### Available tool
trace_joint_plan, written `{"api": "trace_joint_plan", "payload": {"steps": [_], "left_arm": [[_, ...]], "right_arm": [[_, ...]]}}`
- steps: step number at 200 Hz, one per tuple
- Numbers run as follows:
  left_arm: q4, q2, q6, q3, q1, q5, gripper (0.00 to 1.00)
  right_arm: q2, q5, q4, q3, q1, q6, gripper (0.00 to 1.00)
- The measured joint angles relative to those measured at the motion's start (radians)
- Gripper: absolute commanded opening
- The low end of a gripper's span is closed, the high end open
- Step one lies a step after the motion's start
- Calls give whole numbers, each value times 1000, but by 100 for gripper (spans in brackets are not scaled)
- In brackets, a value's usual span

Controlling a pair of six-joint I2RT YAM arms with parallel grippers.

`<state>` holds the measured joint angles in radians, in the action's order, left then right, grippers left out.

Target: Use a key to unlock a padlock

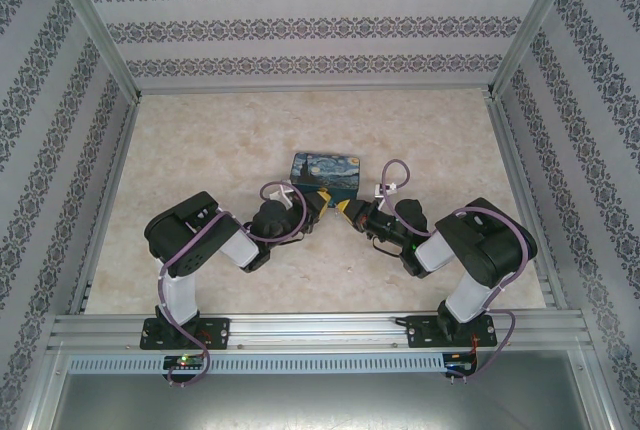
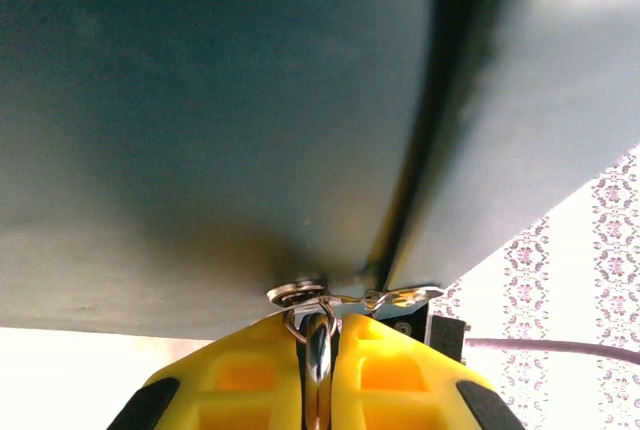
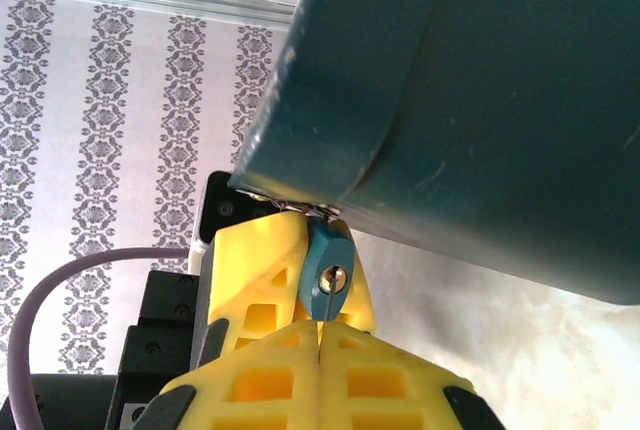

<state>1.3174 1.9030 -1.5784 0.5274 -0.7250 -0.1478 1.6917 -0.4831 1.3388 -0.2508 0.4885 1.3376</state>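
Yellow fingers [image 3: 270, 370] of the right gripper [image 3: 320, 328] were pressed together, seemingly nipping the key at the face of the blue padlock [image 3: 326, 272], which hung, keyhole outward, at the corner of the dark box [image 3: 480, 100] in the middle of the table [image 1: 200, 150]. Opposite, the left gripper [image 2: 319, 335] pinched the padlock at the box's latch.
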Motion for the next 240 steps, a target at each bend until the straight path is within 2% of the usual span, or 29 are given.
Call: {"api": "trace_joint_plan", "payload": {"steps": [64,157,240], "left_arm": [[0,-3,-53,40,-12,-29,0],[0,-6,-61,51,-27,-37,0],[-8,-7,-53,24,-27,-21,0]], "right_arm": [[5,-33,14,-5,-50,-5,0],[5,-102,13,-10,-94,-5,0],[-80,-158,11,91,-146,-5,0]]}}
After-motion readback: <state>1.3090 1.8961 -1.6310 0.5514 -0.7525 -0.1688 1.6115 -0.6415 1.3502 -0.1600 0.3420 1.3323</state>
